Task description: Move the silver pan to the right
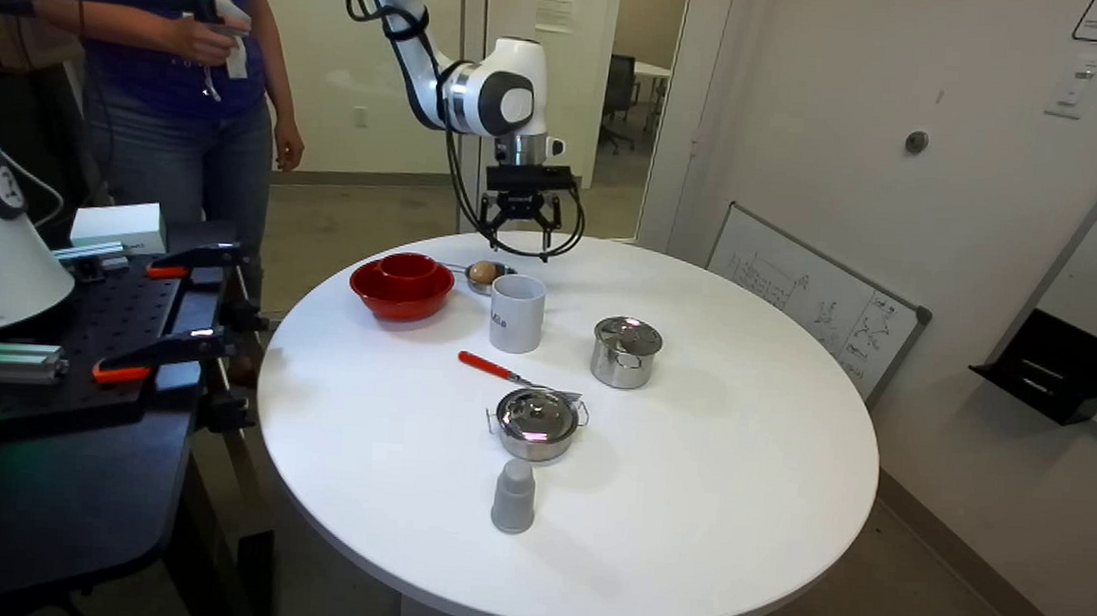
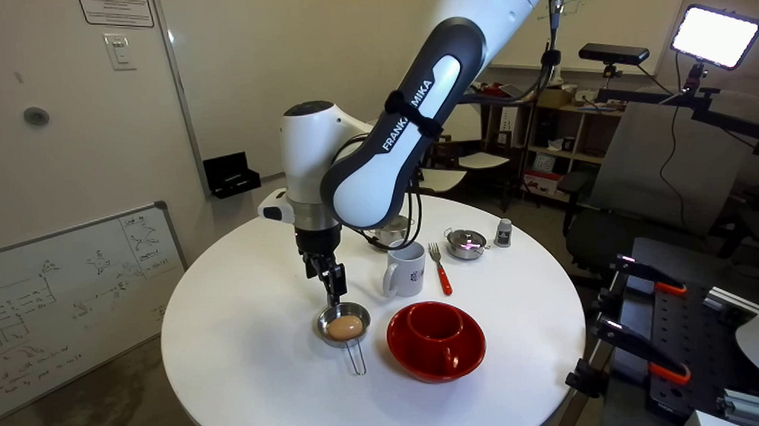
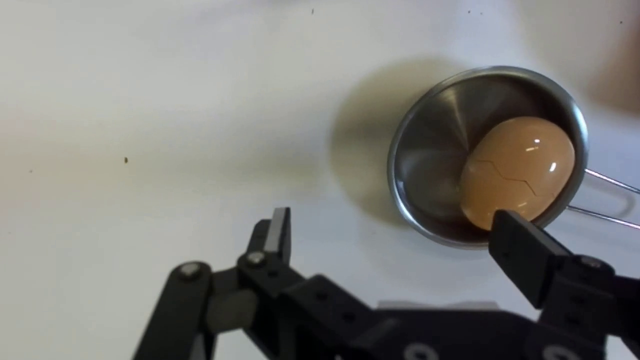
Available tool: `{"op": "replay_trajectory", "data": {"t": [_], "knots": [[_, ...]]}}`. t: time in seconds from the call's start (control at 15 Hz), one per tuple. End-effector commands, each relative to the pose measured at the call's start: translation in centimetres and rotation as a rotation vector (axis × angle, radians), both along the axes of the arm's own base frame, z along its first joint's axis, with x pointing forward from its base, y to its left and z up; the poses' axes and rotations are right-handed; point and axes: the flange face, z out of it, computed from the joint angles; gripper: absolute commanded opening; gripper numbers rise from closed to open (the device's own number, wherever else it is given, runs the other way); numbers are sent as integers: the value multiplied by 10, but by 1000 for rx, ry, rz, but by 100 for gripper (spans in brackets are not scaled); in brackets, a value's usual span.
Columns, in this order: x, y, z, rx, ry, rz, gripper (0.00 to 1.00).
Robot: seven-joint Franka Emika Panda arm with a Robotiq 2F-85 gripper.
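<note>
The silver pan (image 3: 425,160) is small and shallow, with a thin wire handle. It sits on the white table and holds a brown egg (image 3: 517,167) with a crack line. It shows in both exterior views (image 2: 326,316) (image 1: 476,287), partly hidden behind a white mug in one of them. My gripper (image 3: 393,212) is open and empty above the table, beside the pan. In the wrist view its right finger overlaps the pan's near rim and the egg's edge. The gripper also shows in both exterior views (image 1: 520,242) (image 2: 333,297); whether it touches the pan is unclear.
A red bowl (image 2: 402,359) with a red cup (image 2: 435,322) stands near the pan's handle. The white mug (image 1: 517,316), a red-handled fork (image 1: 488,366), a lidded silver pot (image 1: 623,365), a lidded pot with wire handles (image 1: 536,431) and a grey bottle (image 1: 514,501) stand farther off.
</note>
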Motion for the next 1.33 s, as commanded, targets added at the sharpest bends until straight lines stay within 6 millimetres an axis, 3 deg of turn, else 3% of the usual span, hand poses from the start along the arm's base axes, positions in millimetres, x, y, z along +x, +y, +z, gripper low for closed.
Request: {"op": "replay_trajectory", "data": {"t": [0.0, 0.93, 1.0, 1.13, 1.27], "knots": [[16, 4, -16, -18, 16, 59, 100], [22, 4, -45, -54, 50, 61, 97], [23, 4, -45, -55, 49, 59, 95], [22, 3, -46, -58, 48, 54, 72], [21, 1, -46, -58, 48, 50, 61]]}}
